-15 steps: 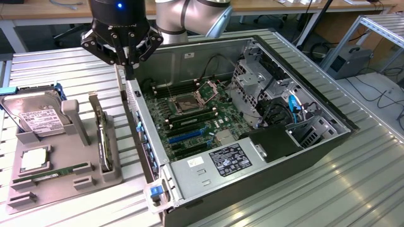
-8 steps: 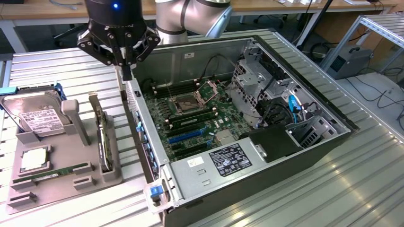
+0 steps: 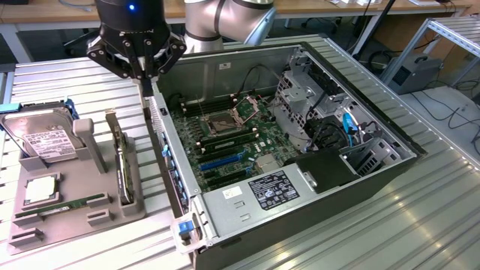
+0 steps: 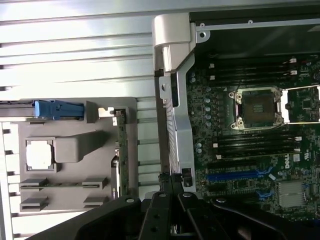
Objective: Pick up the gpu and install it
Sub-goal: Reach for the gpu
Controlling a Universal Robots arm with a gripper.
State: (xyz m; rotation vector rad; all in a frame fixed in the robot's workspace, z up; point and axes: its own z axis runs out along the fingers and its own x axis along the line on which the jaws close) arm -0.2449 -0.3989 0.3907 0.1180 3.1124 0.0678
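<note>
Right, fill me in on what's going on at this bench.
A robot arm is working over an open computer case. Its hand hangs with fingers shut above the case wall nearest the grey holder, apparently holding nothing. The gpu stands on edge in that holder, not yet picked up, with a hard drive beside it. The motherboard lies exposed inside the case.

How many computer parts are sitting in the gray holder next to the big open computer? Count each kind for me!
hard drive: 1
processor chip: 1
green RAM stick: 1
gpu: 1
Total: 4
</note>
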